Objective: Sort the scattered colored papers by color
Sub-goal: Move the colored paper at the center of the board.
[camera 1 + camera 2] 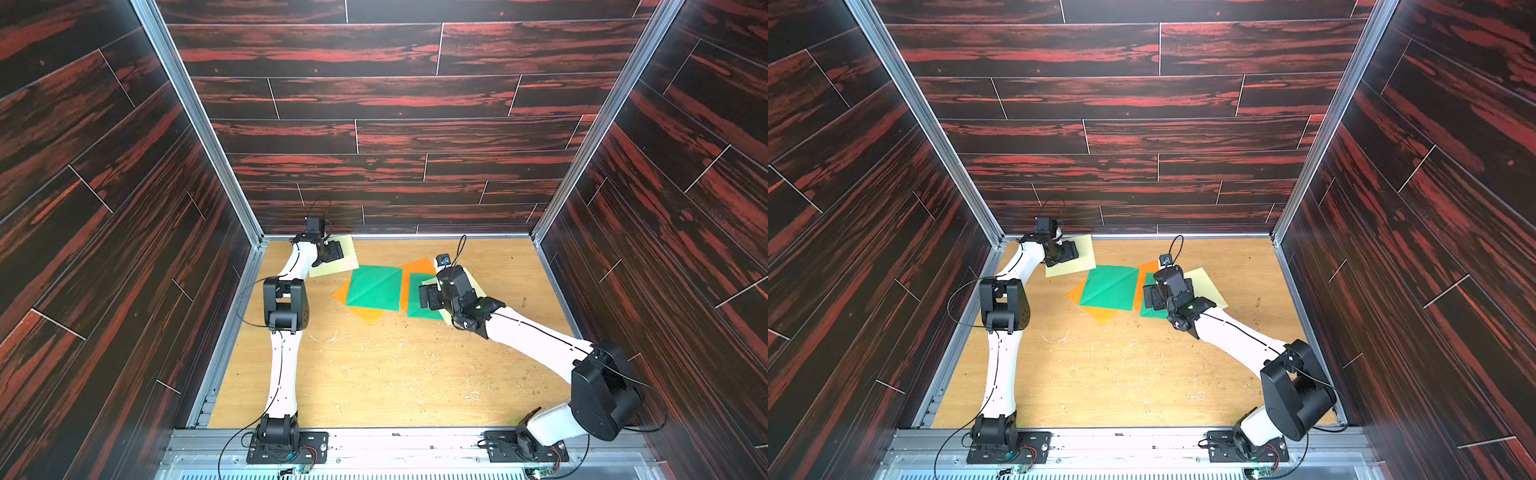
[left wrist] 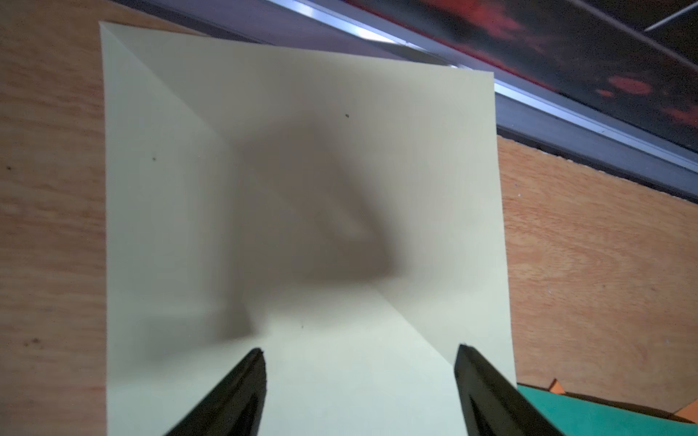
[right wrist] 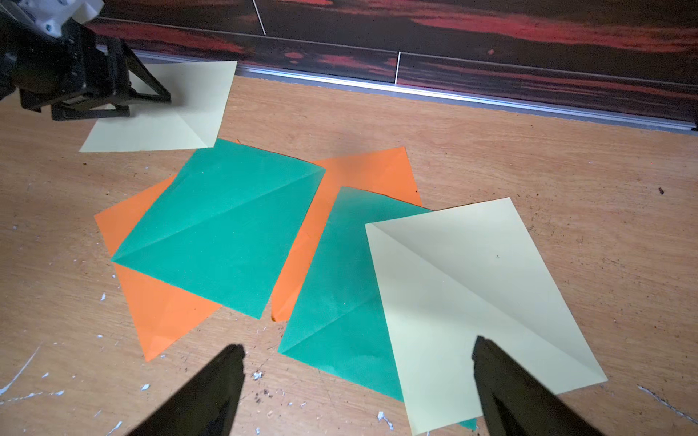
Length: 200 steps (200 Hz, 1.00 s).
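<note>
In both top views the left hand [image 1: 332, 251] hangs over the far cream sheet [image 1: 336, 270] in the far left corner of the surface [image 1: 395, 374]. The right hand [image 1: 429, 297] sits above the right end of the pile. It hides part of the right green sheet [image 1: 415, 311] and the right cream sheet [image 1: 1204, 286]. The left green sheet [image 1: 374, 289] lies on the left orange sheet [image 1: 368, 315], and the right orange sheet [image 1: 415, 266] shows just beyond.

The left wrist view shows that hand's fingers spread, with nothing between them. The far cream sheet lies flat below, creased corner to corner.

In the right wrist view the right hand is spread too and holds nothing. One fingertip is over bare surface and the other over the right cream sheet. That sheet overlaps the right green sheet, which in turn covers part of the right orange one.

The step in hand looks like fetching the far cream sheet to join its twin. It would go best with a grip on the left part, where only wood lies beneath, so the green is not pinched along with it. Flat paper gives little edge, so coming down astride the crease may offer a ridge to pinch. The sheet should lift clear before crossing the pile. Dragging it would likely pull the green askew.
</note>
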Available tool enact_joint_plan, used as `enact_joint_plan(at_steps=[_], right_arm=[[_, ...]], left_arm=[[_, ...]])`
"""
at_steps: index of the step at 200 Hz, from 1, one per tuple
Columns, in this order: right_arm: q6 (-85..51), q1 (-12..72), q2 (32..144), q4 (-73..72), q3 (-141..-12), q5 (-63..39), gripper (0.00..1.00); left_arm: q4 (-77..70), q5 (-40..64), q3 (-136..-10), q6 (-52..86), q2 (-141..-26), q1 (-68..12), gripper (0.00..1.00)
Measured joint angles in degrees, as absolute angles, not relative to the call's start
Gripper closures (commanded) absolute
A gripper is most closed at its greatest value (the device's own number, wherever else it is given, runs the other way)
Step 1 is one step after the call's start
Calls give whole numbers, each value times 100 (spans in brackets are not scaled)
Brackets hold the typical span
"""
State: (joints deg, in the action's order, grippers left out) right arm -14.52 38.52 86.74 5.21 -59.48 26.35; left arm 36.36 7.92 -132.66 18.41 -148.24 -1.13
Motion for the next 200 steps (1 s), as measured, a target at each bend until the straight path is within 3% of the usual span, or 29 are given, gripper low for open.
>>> enact_joint_plan(at_steps=[87,200], right_arm=[[-1455,3924,8674,521,-5769,2633,2],[-1466,4128,8886,499,-5769,2440,2]], left_arm=[[3011,582,-11209,2265,-13729,-56,16],[613,784,-6025,3824,-10560,30,11]])
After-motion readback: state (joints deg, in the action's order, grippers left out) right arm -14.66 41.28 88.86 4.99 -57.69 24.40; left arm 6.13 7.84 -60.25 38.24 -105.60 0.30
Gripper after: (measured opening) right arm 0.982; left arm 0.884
